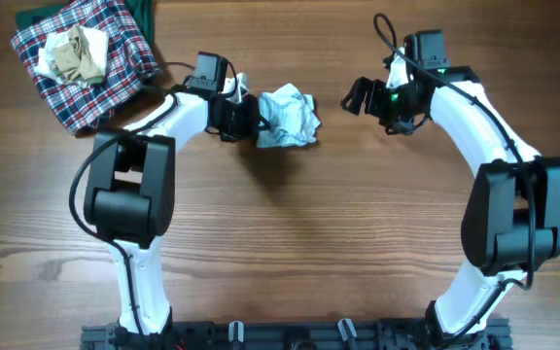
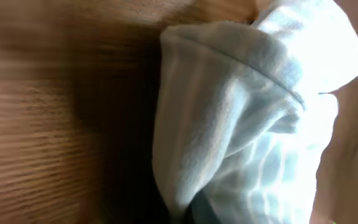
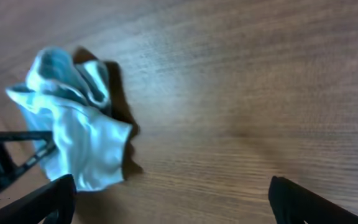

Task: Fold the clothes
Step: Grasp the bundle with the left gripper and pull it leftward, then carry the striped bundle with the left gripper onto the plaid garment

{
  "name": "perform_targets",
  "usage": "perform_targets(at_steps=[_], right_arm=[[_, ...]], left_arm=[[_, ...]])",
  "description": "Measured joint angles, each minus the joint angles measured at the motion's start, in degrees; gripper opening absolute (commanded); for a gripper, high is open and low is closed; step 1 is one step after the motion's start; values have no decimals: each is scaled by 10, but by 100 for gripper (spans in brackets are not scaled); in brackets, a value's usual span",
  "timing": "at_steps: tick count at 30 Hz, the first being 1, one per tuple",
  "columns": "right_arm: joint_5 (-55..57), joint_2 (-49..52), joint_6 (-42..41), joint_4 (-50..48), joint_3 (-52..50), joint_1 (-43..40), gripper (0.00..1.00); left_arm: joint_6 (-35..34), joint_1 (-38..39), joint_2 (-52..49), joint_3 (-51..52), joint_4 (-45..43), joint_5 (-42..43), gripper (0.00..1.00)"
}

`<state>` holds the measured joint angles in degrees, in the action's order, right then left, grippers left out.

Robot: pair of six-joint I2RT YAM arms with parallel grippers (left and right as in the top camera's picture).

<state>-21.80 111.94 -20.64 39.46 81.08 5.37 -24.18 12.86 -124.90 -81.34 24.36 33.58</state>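
The left hand (image 1: 249, 122) is pinching its fingers together on one edge of the pants (image 1: 288, 117). From its own wrist view the pale striped fabric is filling the space right in front of the fingers and spilling in loose rolls. The rest of the garment is bunching in a crumpled heap just beyond the fingertips, sagging onto the wooden surface (image 1: 290, 224) and casting a shadow beneath. The pants are looking very light and limp: they are likely going to drape, slide and collapse rather than hold any shape, so a pinch on a single hem or waistband edge seems better than a grab at the middle of the heap, where several layers would be coming along at once. The right hand (image 1: 358, 95) is hanging with its fingers spread wide apart, gripping nothing, well apart from the heap on the far side from the left hand. Far behind the left hand's wrist, a plaid cloth (image 1: 76, 102) is lying with a beige cloth (image 1: 74, 53) on top.
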Motion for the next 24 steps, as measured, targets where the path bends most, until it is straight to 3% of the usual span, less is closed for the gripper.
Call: perform_targets(at_steps=[10, 24], right_arm=[[0, 0, 7, -5, -8, 0, 100], [5, 0, 30, 9, -10, 0, 100]], left_arm=[[66, -8, 116, 5, -44, -192, 4], [120, -155, 121, 5, -150, -231, 4]])
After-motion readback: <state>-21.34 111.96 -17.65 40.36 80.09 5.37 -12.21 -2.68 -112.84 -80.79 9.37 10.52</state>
